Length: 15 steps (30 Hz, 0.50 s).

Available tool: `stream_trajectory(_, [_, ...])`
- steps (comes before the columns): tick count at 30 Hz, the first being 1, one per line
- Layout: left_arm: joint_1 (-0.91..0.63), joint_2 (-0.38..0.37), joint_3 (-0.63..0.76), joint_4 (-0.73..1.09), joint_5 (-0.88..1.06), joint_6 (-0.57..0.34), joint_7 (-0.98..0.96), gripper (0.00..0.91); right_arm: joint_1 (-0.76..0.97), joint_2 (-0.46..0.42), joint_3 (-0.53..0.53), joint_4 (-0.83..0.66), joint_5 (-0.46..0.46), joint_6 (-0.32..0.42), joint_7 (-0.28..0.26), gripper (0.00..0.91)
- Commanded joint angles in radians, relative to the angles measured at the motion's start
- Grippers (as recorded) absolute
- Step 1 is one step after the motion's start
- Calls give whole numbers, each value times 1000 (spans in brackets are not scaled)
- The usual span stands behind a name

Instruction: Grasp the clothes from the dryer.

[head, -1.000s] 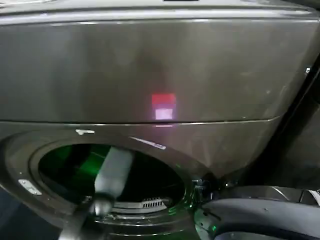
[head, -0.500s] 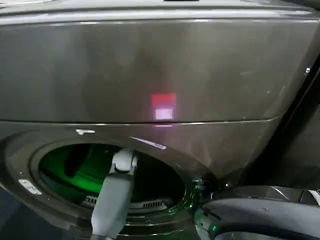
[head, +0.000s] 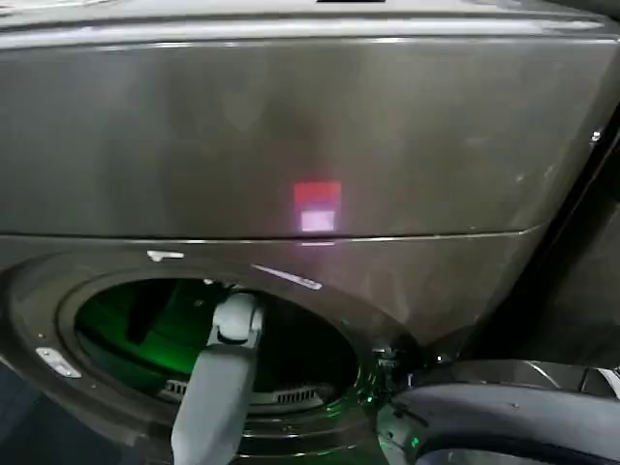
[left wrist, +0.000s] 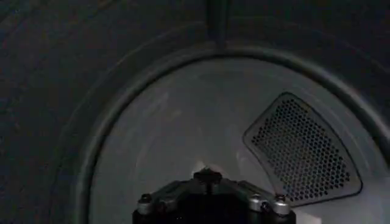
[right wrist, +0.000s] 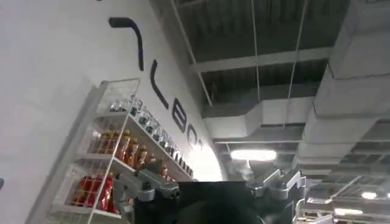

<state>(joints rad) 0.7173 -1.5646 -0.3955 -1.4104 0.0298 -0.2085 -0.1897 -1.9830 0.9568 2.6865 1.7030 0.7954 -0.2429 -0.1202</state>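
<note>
The dryer is a big dark grey-bronze front-loader with a pink-red light. Its round porthole is open and glows green inside. My left arm reaches through the porthole into the drum. In the left wrist view, my left gripper's dark body faces the drum's pale rear wall and a perforated vent panel. The clothes are hidden. My right gripper's body is held away from the machine and points up at a ceiling.
The dryer's silver-rimmed door hangs open at the lower right, close beside the porthole. The porthole rim rings my left arm. In the right wrist view, a white wire shelf of bottles stands against a wall.
My left arm has pushed farther through the porthole into the drum over the last second. It has barely shifted in the last half second.
</note>
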Motion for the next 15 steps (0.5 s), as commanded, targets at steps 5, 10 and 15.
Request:
stream_trajectory(5, [15, 5, -1, -16, -11, 12, 15, 0, 3, -2, 3, 9, -3, -10, -2, 907])
stream_trajectory(10, [11, 3, 4, -13, -8, 12, 25, 0, 6, 4, 3, 5, -4, -9, -4, 907])
stream_trajectory(15, [-1, 1, 5, -12, -11, 14, 30, 0, 6, 2, 5, 5, -5, -10, -5, 907])
